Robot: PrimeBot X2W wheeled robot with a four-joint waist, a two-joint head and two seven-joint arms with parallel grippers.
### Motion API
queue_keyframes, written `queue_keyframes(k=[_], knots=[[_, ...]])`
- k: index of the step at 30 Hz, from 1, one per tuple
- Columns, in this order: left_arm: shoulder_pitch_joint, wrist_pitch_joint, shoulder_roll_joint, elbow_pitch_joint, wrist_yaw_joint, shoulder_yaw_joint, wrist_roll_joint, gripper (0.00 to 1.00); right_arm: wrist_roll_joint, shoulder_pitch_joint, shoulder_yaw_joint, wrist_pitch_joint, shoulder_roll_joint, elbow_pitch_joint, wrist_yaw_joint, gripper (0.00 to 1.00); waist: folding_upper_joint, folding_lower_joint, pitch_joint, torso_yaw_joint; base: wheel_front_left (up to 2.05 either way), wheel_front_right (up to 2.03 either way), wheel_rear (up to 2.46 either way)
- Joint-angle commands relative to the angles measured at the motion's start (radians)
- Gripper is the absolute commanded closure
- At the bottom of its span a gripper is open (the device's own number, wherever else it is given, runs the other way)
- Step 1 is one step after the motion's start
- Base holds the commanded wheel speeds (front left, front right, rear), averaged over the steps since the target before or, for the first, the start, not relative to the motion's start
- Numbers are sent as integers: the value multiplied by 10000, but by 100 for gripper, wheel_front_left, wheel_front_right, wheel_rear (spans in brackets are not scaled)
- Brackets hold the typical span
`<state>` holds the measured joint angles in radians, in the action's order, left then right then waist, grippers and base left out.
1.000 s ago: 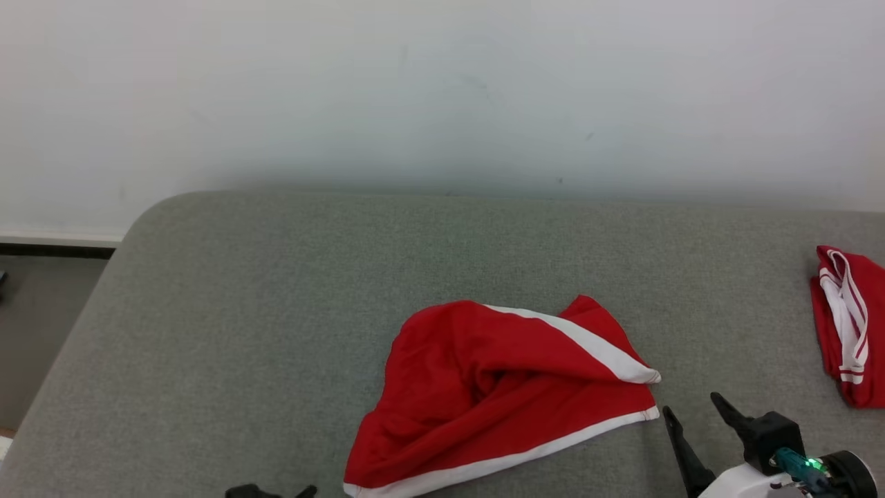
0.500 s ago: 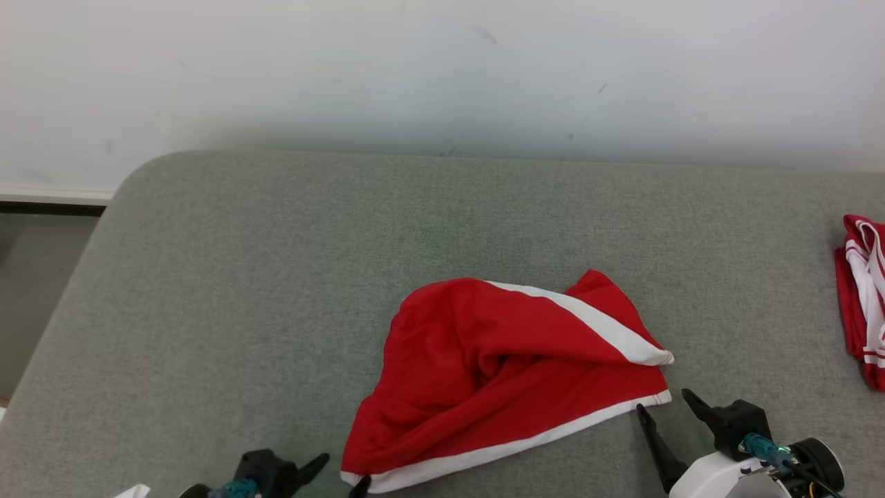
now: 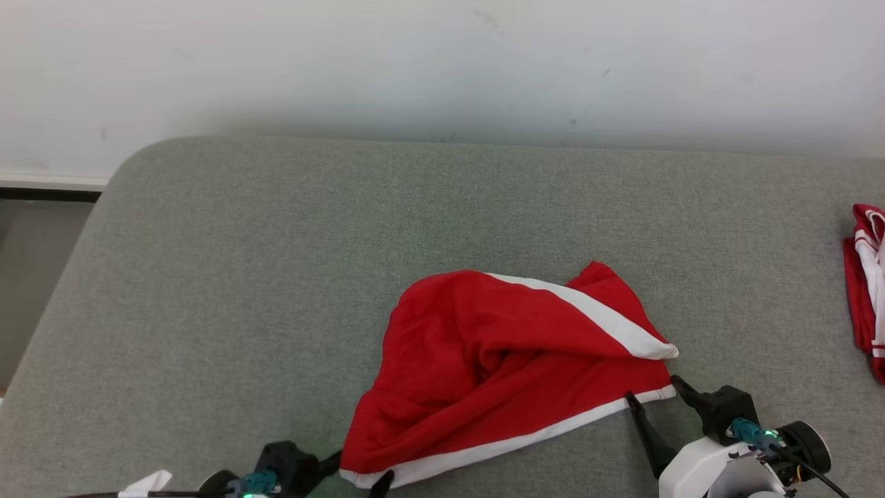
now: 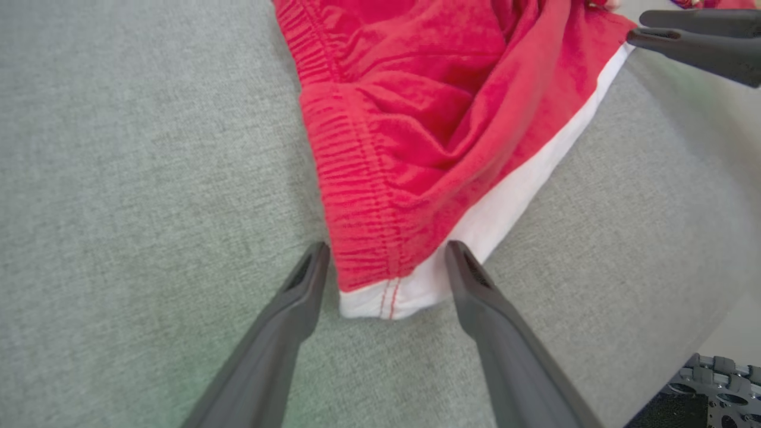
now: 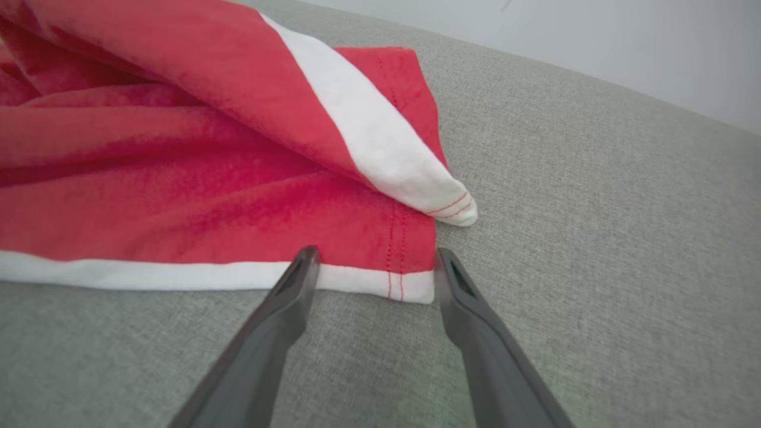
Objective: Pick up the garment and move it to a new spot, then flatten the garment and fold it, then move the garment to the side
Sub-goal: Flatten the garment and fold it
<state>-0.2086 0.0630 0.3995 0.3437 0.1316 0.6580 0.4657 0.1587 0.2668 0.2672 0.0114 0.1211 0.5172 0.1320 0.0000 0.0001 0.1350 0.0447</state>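
Both grippers have drawn in on the garment point(image 3: 498, 360) since the earlier frames, and the head camera has tipped down too, so the whole scene sits a little shifted. At the garment's 7 o'clock corner the left gripper point(image 4: 386, 246) has its fingers spread wide, straddling the corner where the gathered waistband point(image 4: 351, 178) meets the white hem point(image 4: 511, 196); nothing is pinched yet. The garment itself lies crumpled on the grey cushion point(image 3: 242, 277), toward 6 o'clock of it near the front edge, with a flap point(image 5: 380, 148) doubled over its top. At the 4 o'clock corner the right gripper point(image 5: 376, 251) is likewise spread, its tips set either side of the stitched seam at the hem, holding nothing. The step in hand looks to be the first pickup, taken by both near corners. To do it well, each gripper should likely push a little further in and stay low, so one finger slides under the cloth and the bite lands past the hem stitching, not on the very edge. The right one should probably catch only the bottom corner and leave the flap's tip, just at 12 o'clock of it, free. Closing and lifting together should keep the cloth level. A second garment point(image 3: 864, 290) lies well apart at 3 o'clock, so carry away from it.
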Motion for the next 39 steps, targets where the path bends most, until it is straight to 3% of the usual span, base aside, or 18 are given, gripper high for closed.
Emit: queue_keyframes(k=[1, 21, 26, 27, 28, 29, 32, 34, 35, 39], knots=[[-174, 100, 58, 64, -24, 84, 146, 0, 67, 177, 47, 32, 24, 88, -28, 0, 0, -1, 38, 16, 0, 0, 0], [-776, 505, 140, 442, -23, 1094, 825, 0, 402, 596, 150, -1009, -328, 1215, -25, 0, 0, -1, 465, 198, 0, 0, 0], [-920, 575, 148, 504, -23, 1339, 1006, 20, 920, 546, 815, -1464, -449, 1390, 46, 0, 0, -1, 543, 281, 0, 0, 0], [-928, 595, 154, 519, -23, 1403, 1042, 29, 1071, 513, 990, -1596, -419, 1395, 48, 0, 0, -1, 546, 289, 0, 0, 0], [-939, 616, 167, 542, -23, 1443, 1102, 33, 1221, 472, 1111, -1672, -386, 1399, 48, 9, 0, -1, 545, 293, 0, 0, 0], [-942, 620, 178, 560, -23, 1497, 1148, 40, 1318, 439, 1213, -1752, -338, 1391, 48, 54, 0, -1, 540, 293, 0, 0, 0], [-891, 609, 226, 600, -23, 1685, 1326, 56, 1834, 319, 1481, -1865, -189, 1236, 48, 100, 0, -1, 467, 266, 0, 0, 0], [-762, 512, 221, 562, -23, 1862, 1597, 76, 2352, 199, 1616, -1834, -124, 978, 46, 100, 0, -1, 393, 230, 0, 0, 0], [-718, 473, 231, 507, -23, 1936, 1715, 99, 2723, 174, 1590, -1816, -78, 806, 40, 100, 0, -1, 345, 210, 0, 0, 0], [-559, 358, 287, -253, -22, 2076, 3015, 100, 4419, 167, 1380, -1798, 161, -353, 11, 100, 0, -1, 105, 106, 0, 0, 0]])
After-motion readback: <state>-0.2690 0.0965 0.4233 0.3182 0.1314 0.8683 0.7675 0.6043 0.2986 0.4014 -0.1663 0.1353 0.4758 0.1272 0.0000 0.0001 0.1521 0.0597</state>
